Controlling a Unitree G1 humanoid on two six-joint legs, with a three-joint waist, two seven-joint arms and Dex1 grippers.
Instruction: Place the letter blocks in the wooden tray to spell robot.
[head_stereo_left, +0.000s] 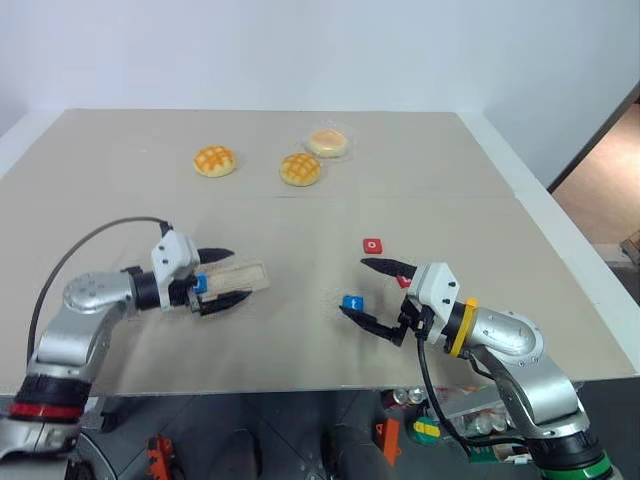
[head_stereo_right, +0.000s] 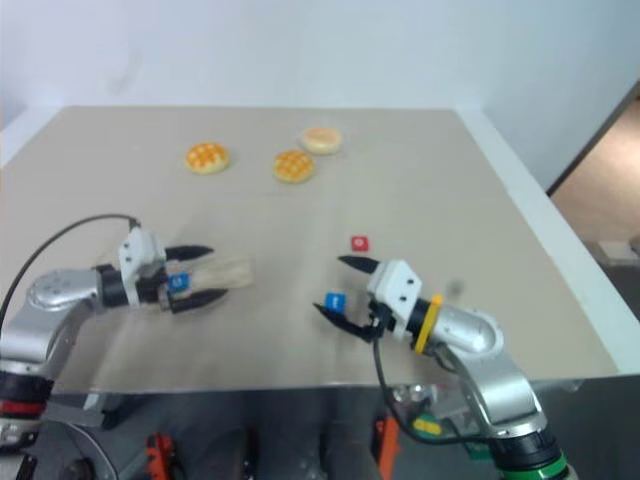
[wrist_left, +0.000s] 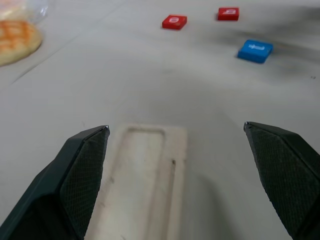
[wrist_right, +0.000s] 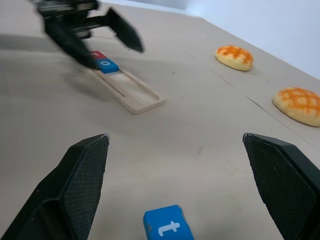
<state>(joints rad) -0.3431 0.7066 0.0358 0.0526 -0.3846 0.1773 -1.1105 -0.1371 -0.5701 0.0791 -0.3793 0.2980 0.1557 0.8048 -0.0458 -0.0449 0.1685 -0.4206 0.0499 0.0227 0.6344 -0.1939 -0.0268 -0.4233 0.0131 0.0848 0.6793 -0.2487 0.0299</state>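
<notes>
Left pincer (head_stereo_left: 222, 277): we see it spread wide at lower left of the head view, straddling the wooden tray (head_stereo_left: 243, 277), gripping nothing.
Right pincer (head_stereo_left: 368, 290): wide apart at lower right, empty.
Tray: two tiles sit at its end, a blue o (wrist_right: 107, 65) and a red one (wrist_right: 97, 54).
Blue t tile (wrist_right: 167, 228): on the surface (head_stereo_left: 420, 170) between the right fingers.
Red tiles (head_stereo_left: 372, 245): right of centre.
Buns (head_stereo_left: 215, 161): upper middle.
</notes>
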